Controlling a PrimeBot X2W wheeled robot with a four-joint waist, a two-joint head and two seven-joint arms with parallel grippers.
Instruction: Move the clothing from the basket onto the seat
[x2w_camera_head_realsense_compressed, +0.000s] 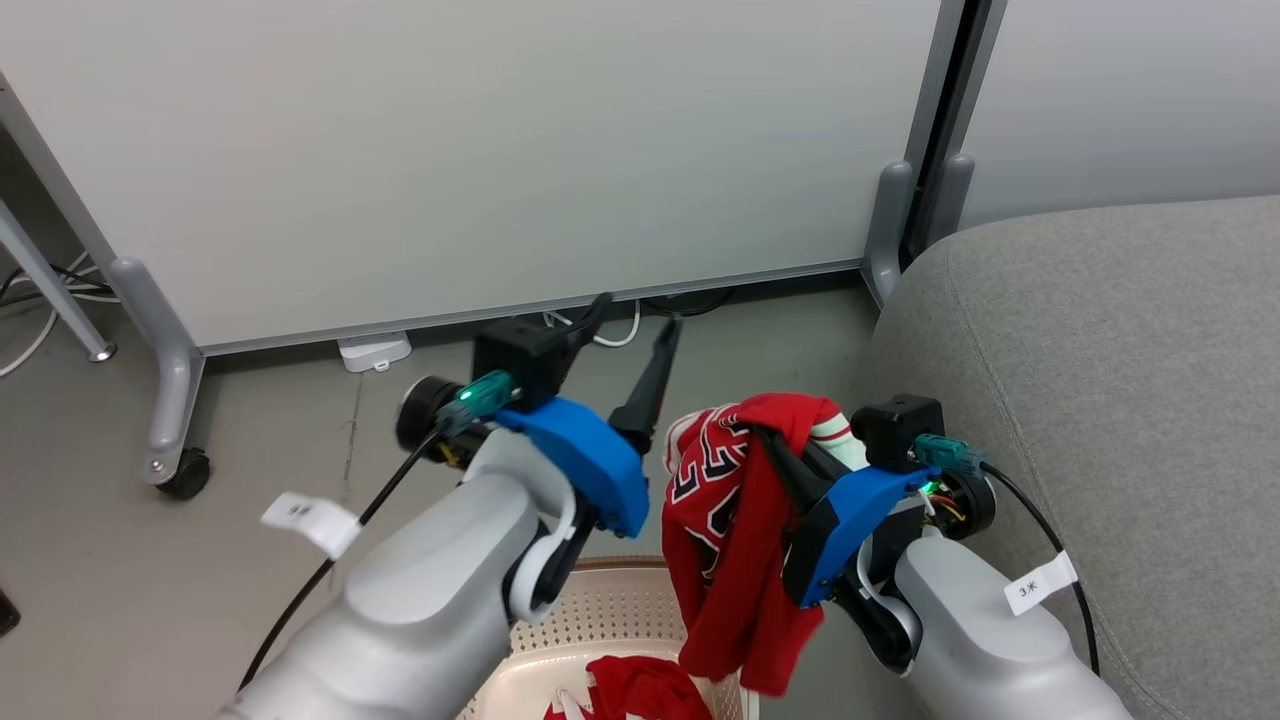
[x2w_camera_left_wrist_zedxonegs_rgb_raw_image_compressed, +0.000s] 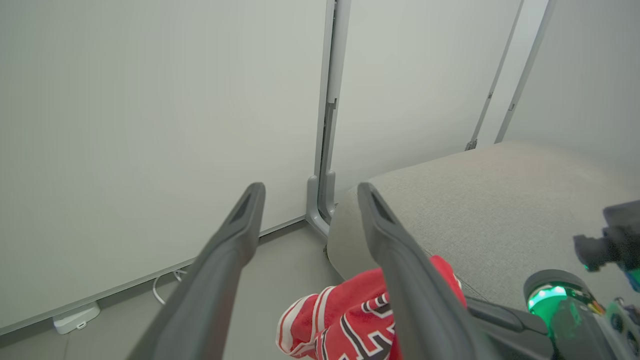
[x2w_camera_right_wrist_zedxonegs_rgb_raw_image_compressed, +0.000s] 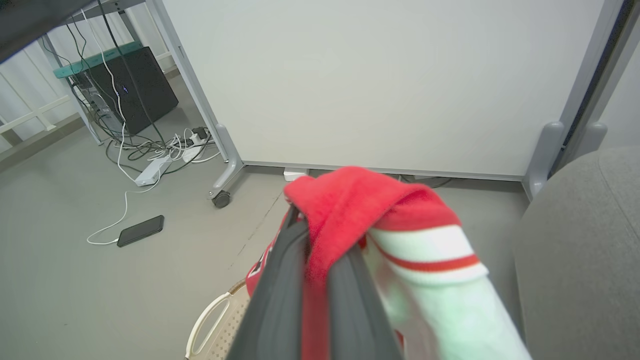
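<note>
A red jersey with white trim and black-and-white lettering (x2w_camera_head_realsense_compressed: 725, 520) hangs above the basket (x2w_camera_head_realsense_compressed: 620, 610), pinched near its top by my right gripper (x2w_camera_head_realsense_compressed: 775, 450), which is shut on it. In the right wrist view the cloth (x2w_camera_right_wrist_zedxonegs_rgb_raw_image_compressed: 360, 205) drapes over that gripper's (x2w_camera_right_wrist_zedxonegs_rgb_raw_image_compressed: 320, 250) closed fingers and hides their tips. My left gripper (x2w_camera_head_realsense_compressed: 637, 318) stands open just left of the jersey, holding nothing; its wrist view shows the spread fingers (x2w_camera_left_wrist_zedxonegs_rgb_raw_image_compressed: 235, 235) with the jersey (x2w_camera_left_wrist_zedxonegs_rgb_raw_image_compressed: 345, 320) below right. A second red garment (x2w_camera_head_realsense_compressed: 640, 690) lies in the cream basket. The grey seat (x2w_camera_head_realsense_compressed: 1100, 400) is at the right.
A white partition on castor feet (x2w_camera_head_realsense_compressed: 185, 470) stands ahead, with a white box (x2w_camera_head_realsense_compressed: 372, 350) at its base. In the right wrist view a phone (x2w_camera_right_wrist_zedxonegs_rgb_raw_image_compressed: 140, 230) and a tangle of cables with a power strip (x2w_camera_right_wrist_zedxonegs_rgb_raw_image_compressed: 150, 172) lie on the floor, far left.
</note>
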